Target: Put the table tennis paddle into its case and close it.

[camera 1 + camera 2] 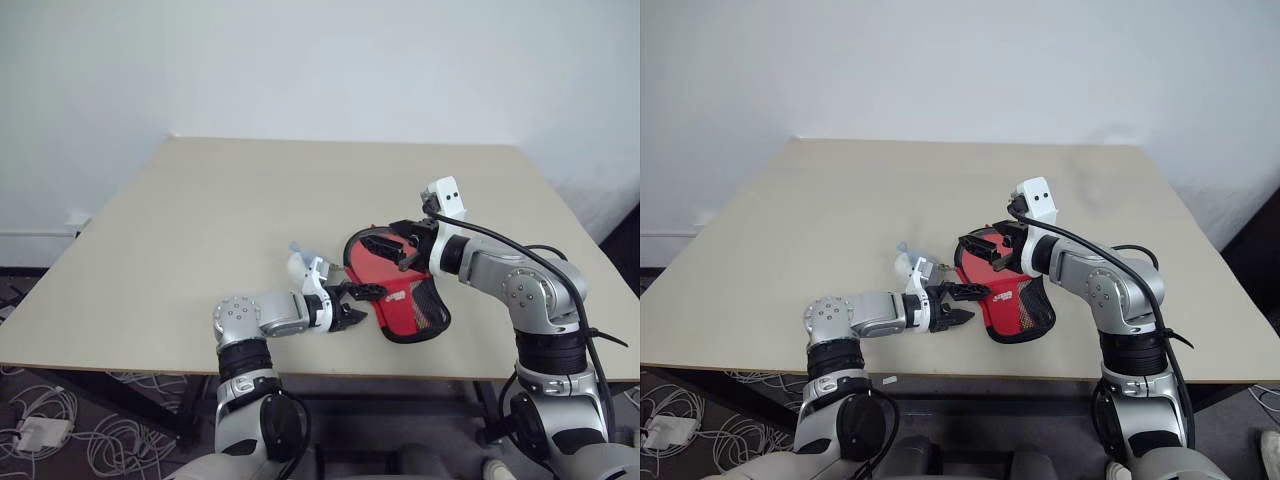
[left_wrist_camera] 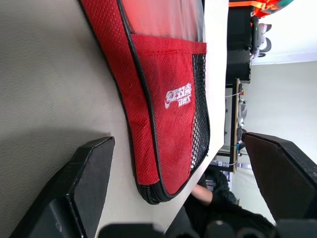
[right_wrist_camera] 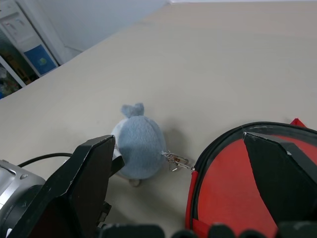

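The case (image 1: 408, 302) lies red side up near the table's front edge, with a white logo (image 2: 179, 95), a mesh patch and black trim. Just left of its narrow end, low over the table, my left gripper (image 1: 365, 303) is open and the case's end (image 2: 163, 148) lies ahead between its fingers. Open too, my right gripper (image 1: 395, 250) hovers over the case's round end (image 3: 233, 188); its jaws hold nothing. The table tennis paddle is hidden; I cannot tell whether it is inside the case.
A small pale bluish-white plush (image 3: 141, 146) lies left of the case, joined to it by a short metal chain (image 3: 176, 160). The beige table (image 1: 200, 220) stretches wide to the back and left. Cables (image 1: 40, 430) lie on the floor at the left.
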Controlling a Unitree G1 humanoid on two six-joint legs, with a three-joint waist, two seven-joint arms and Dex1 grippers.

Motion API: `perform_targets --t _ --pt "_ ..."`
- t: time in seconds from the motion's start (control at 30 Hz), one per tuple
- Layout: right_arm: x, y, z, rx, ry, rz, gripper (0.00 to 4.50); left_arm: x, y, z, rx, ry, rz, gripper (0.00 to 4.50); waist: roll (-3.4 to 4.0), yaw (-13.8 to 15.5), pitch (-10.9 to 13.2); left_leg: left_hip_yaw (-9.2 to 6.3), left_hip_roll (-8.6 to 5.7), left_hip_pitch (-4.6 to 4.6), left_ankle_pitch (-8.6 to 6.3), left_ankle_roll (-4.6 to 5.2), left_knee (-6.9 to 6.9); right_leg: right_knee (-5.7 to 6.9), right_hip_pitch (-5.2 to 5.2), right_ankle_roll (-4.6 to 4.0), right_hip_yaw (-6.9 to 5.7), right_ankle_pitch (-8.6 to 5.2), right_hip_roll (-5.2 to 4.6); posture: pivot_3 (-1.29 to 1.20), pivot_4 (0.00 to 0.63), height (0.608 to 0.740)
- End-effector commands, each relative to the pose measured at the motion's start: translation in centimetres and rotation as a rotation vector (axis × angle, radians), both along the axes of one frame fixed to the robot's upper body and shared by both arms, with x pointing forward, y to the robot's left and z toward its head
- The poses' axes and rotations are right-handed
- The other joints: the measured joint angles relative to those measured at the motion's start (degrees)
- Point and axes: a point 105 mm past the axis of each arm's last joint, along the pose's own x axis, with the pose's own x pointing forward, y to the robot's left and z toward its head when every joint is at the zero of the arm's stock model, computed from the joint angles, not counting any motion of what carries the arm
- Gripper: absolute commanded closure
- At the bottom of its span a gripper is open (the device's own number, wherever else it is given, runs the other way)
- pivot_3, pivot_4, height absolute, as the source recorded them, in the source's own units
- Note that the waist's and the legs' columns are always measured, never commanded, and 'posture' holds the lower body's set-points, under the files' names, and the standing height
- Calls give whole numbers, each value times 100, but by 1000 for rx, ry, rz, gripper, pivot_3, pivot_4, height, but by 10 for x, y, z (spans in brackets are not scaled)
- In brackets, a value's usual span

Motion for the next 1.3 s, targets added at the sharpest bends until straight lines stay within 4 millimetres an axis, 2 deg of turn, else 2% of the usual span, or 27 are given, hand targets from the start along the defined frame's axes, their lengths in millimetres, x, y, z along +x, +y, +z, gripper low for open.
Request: perform_targets --t 0.03,0.3,0.43,0.47,0.53,0.6,0.73,0.87,1.0,1.1,1.3 --pt "-1 2 16 22 -57 5 0 -7 -39 -5 65 73 -77 34 -2 -3 -1 0 0 4 0 0 -2 0 1 0 0 0 0 0 0 740" --pt "1 1 19 28 -63 -4 0 -7 -43 -11 97 110 -72 34 -23 -94 -54 -12 -1 20 -3 -7 -9 -2 11 0 -3 -2 3 0 0 740" --pt "0 2 21 34 -66 -4 0 -9 -38 -25 149 155 -59 34 -23 -98 -83 -22 -3 21 -14 -26 -11 -7 17 -5 -11 -6 3 0 0 740" --pt "0 2 22 34 -66 -3 0 -10 -36 -30 168 175 -49 203 -23 -98 -92 -24 -4 22 -14 -26 -11 -8 20 -5 -13 -6 2 0 0 740" --pt "0 2 22 35 -65 -2 0 -11 -33 -36 197 202 -42 640 -21 -98 -111 -31 -4 27 -15 -27 -12 -16 30 -4 -20 -9 2 0 0 740" --pt "1 3 22 35 -64 -1 0 -13 -29 -41 224 222 -47 1350 -21 -98 -115 -40 -5 36 -16 -28 -14 -25 45 -2 -29 -15 1 0 0 740" --pt "1 4 23 40 -64 0 0 -16 -17 -52 297 260 -52 2979 -20 -96 -116 -48 -7 85 -18 -32 -46 -76 104 9 -39 -23 1 0 0 740" --pt "0 6 24 48 -62 4 0 -15 -12 -54 321 258 -55 4480 -18 -82 -116 -55 -16 85 -19 -34 -49 -80 106 10 -40 -23 -4 0 0 740" --pt "-2 10 23 55 -56 10 0 -12 -6 -54 345 243 -56 4480 -13 -82 -116 -59 -18 86 -20 -36 -54 -82 104 11 -41 -23 -4 0 0 740" --pt "-2 11 23 56 -55 11 0 -11 -8 -45 312 212 -78 4480 -13 -79 -115 -59 -21 84 -20 -36 -54 -84 103 11 -41 -23 -5 0 0 740" --pt "-1 11 23 52 -57 12 0 -3 -19 -9 189 59 -119 4480 -7 -75 -107 -67 -26 43 -21 -37 -55 -88 66 10 -42 -18 -6 0 0 740"
